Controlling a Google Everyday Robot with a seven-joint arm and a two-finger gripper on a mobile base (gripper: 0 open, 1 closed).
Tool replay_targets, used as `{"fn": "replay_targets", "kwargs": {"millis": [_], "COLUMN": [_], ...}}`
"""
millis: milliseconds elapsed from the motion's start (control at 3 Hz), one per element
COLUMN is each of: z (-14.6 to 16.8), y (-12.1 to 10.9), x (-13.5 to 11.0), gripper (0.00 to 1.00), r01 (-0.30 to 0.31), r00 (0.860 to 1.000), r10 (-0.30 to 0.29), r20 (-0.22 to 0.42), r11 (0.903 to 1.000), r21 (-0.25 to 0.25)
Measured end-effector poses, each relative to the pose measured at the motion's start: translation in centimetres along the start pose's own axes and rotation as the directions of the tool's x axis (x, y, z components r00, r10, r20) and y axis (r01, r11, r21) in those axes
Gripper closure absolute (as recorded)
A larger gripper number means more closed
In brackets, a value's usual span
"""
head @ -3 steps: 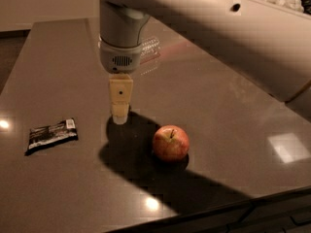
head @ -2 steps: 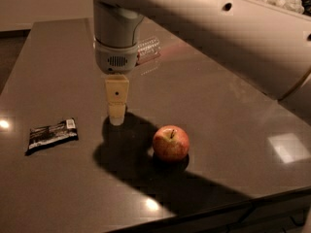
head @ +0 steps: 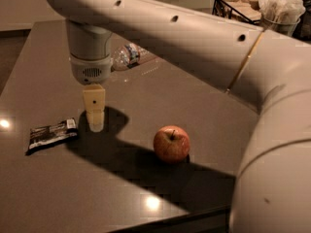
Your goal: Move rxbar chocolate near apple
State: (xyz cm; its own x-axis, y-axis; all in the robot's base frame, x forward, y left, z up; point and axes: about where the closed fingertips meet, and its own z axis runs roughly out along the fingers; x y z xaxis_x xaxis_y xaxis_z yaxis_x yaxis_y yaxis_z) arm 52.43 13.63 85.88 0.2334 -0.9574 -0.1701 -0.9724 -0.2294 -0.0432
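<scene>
The rxbar chocolate [head: 51, 133] is a flat black wrapper with white lettering, lying on the dark table [head: 43, 193] at the left. The apple [head: 171, 143], red and yellow with a short stem, sits upright right of centre. My gripper [head: 95, 122] hangs from the arm above the table, just right of the bar's white end and well left of the apple. It holds nothing that I can see.
A clear plastic water bottle [head: 129, 55] lies on the table behind the gripper, partly hidden by the arm. A wire basket [head: 238, 6] and a cup of napkins [head: 281, 11] stand at the far right. The table's front edge runs along the bottom.
My gripper has moved left, toward the rxbar chocolate. The bar and the apple have not moved.
</scene>
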Motion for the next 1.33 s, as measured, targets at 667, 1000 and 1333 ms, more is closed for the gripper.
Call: {"fn": "replay_targets", "kwargs": {"millis": [667,1000,1333], "z": [2.0,2.3,3.5], "y": [0.2,2.3,3.6], "x": [-4.3,-5.9,-7.0], "gripper": [0.00,0.00,0.00], "r01": [0.087,0.119,0.138], "r00": [0.996,0.993,0.990], "r10": [-0.087,-0.119,-0.138], "r20": [-0.013,-0.027,-0.021], "r11": [0.9962,0.9929,0.9905], "r21": [-0.003,0.007,-0.001]}}
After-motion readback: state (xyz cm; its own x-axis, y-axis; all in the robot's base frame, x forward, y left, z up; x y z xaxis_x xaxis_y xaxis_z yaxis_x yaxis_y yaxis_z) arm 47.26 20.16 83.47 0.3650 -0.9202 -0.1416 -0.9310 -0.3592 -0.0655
